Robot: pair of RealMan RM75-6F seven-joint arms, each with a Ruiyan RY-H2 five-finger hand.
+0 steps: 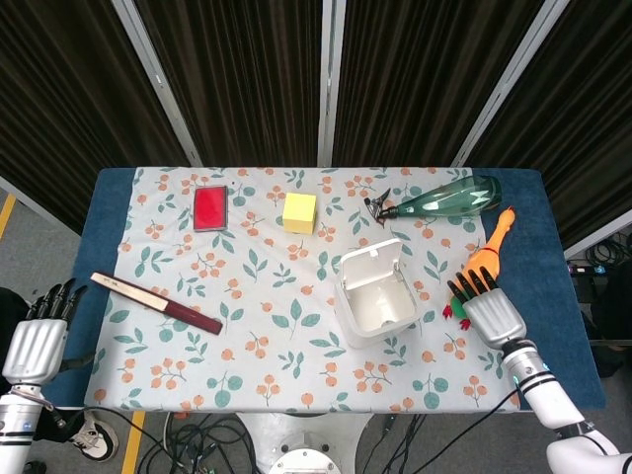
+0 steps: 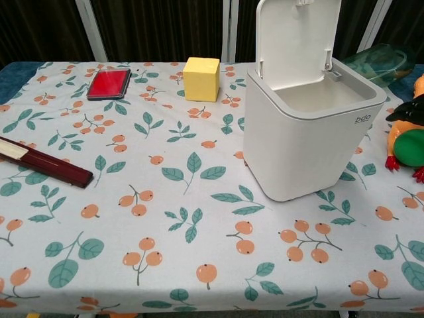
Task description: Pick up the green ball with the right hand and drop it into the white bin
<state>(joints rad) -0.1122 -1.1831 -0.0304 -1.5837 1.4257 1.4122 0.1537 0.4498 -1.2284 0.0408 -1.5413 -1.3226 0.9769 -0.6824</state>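
Note:
The green ball [image 2: 412, 147] lies at the table's right edge against the orange toy chicken [image 2: 405, 122], right of the white bin [image 2: 311, 132], whose lid stands open. In the head view my right hand [image 1: 489, 312] hovers flat over the ball's spot with its fingers spread, partly hiding the ball. In the chest view only its dark fingertips [image 2: 405, 109] show, just above the ball; contact cannot be judged. My left hand [image 1: 38, 341] hangs off the table's left front corner, fingers apart, holding nothing.
The bin [image 1: 373, 296] is left of my right hand. A green glass bottle [image 1: 444, 200] and a black clip [image 1: 376, 205] lie at the back right. A yellow block [image 1: 299, 212], a red box [image 1: 209, 207] and a dark red stick [image 1: 156, 302] sit to the left.

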